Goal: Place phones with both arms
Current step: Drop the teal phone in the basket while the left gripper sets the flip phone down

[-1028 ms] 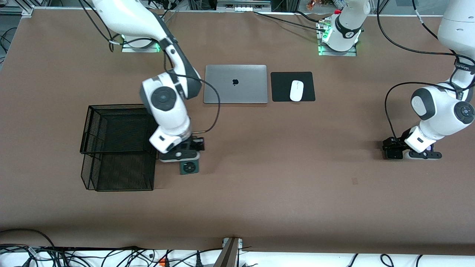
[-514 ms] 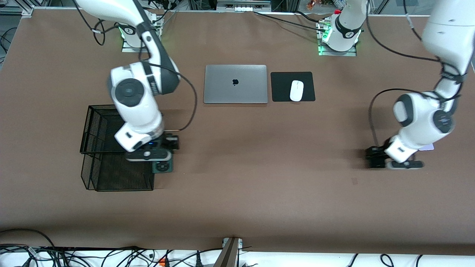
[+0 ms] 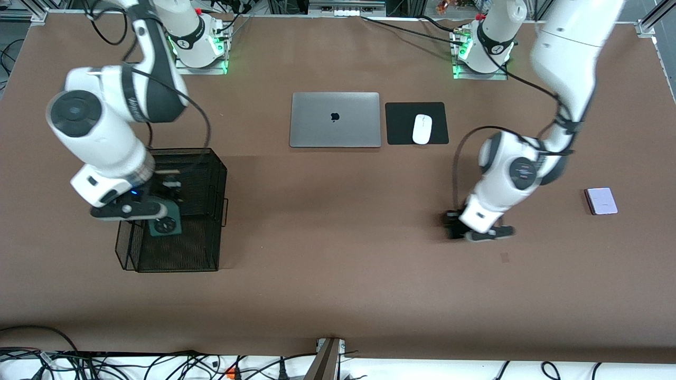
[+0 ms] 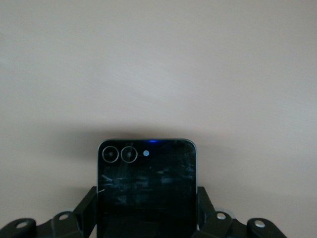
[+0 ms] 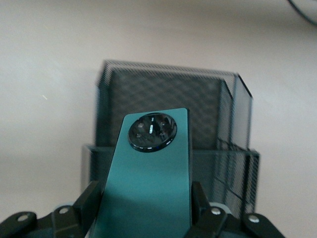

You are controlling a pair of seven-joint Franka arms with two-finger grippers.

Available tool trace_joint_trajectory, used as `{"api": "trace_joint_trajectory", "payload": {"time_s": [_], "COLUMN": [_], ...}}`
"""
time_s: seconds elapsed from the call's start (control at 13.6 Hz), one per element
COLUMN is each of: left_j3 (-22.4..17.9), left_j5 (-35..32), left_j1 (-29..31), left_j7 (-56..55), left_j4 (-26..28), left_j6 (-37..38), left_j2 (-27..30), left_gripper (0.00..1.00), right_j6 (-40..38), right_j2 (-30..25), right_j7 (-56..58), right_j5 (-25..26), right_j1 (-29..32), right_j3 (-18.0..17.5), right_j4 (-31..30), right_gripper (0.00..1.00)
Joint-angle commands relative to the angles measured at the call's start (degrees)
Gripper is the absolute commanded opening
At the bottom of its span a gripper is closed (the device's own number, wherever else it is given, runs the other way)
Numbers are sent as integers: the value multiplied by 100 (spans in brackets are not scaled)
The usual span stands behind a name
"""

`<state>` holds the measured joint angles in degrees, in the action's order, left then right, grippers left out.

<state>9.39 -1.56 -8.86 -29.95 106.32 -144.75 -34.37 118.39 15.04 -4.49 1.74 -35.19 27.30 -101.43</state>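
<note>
The brown table (image 3: pixel 338 274) fills almost the whole front view. The right arm (image 3: pixel 105 137) comes down from the upper left of the frame, and the left arm (image 3: pixel 549 121) comes down from the upper right. A black mesh basket (image 3: pixel 203 174) with two steps sits in the left part of the frame, toward the right arm's end of the table. A grey laptop (image 3: pixel 335 120) lies shut near the top middle, and just beside it, toward the left arm's end, is a black pad (image 3: pixel 401 124) with a white mouse (image 3: pixel 422 129) on it. The right gripper (image 3: pixel 158 216) hangs over the basket and is clamped on the green phone (image 3: pixel 165 226), which is long and flat. In the right wrist view the green phone (image 5: pixel 148 168) sticks out between the two fingers (image 5: pixel 89 198), with its round camera ring at the free end, and the basket (image 5: pixel 237 114) is under it. The left gripper (image 3: pixel 478 232) is low over bare table in the right middle of the frame. It grips the black phone (image 4: pixel 146 191), which shows only in the left wrist view, pinched from both sides, with two small round lenses near one corner. The lilac phone (image 3: pixel 601 201) lies flat on the table by itself at the right edge of the frame, well apart from the left gripper
</note>
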Motion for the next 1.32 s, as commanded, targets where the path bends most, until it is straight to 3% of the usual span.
{"api": "trace_joint_trajectory", "payload": {"time_s": [0.0, 0.22, 0.51, 0.88, 0.95, 1.03, 1.1, 1.25], "left_j3": [-131, -253, -465, -1158, -1246, -1291, -1300, -1308], "left_j5": [33, 24, 33, 51, 42, 42, 42, 33], "left_j1": [-956, -1862, -2768, -3981, -4087, -4158, -4185, -4212], "left_j7": [-1027, -1855, -2067, -2251, -2304, -2374, -2401, -2393], "left_j4": [-1154, -2288, -2844, -3783, -4038, -4197, -4225, -4225], "left_j6": [866, 1387, 1423, 1406, 1406, 1406, 1397, 1397], "left_j2": [-473, -1070, -1423, -2177, -2380, -2512, -2574, -2575], "left_gripper": [1, 1, 1, 1, 1, 1, 2, 14], "right_j6": [403, 614, 956, 1177, 1169, 1177, 1177, 1160], "right_j2": [-870, -994, -784, -274, -247, -247, -230, -221], "right_j7": [370, 379, 483, 1354, 1354, 1354, 1346, 1337], "right_j5": [-42, -147, -174, -1464, -1483, -1492, -1501, -1501], "right_j1": [-40, -40, 3, 258, 276, 285, 294, 294], "right_j3": [380, 548, 662, 671, 671, 671, 671, 662], "right_j4": [-1377, -1898, -1898, -1846, -1828, -1819, -1793, -1688], "right_gripper": [0, 0, 0, 3, 19, 83, 100, 100]}}
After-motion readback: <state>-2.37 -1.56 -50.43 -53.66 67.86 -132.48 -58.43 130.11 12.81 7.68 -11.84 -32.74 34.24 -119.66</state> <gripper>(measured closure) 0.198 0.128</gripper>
